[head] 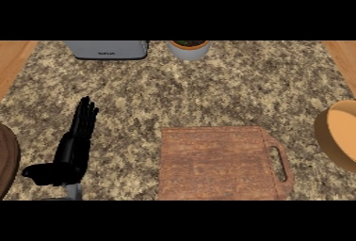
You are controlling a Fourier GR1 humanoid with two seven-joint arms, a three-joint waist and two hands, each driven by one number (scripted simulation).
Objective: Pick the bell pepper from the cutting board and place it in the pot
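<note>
On the speckled stone table (230,89), toward its near edge, lies a reddish-brown wooden cutting board (219,162) with a handle slot cut into its right side. Its top is bare wood as far as I can see; the bell pepper shows nowhere on it, nor anywhere else in the head view, so I cannot tell where the pepper is.

At the left, the left robot hand (73,150) stands resting above the table, black fingers straight and together, pointing away toward the far side, thumb sticking out to the left near the bottom. It holds nothing and sits well apart from the board. A short piece of grey forearm shows beneath it. The right robot hand is out of sight.

At the right edge a tan, round vessel (339,136) pokes partly into view, near the board's handle but not touching it; it looks like the pot, though most of it is cut off. At the far edge sit a grey toaster-like appliance (108,49) and, just beside it, a pale planter (189,49) with dark soil. A dark wooden round thing (7,157) shows at the left edge.
</note>
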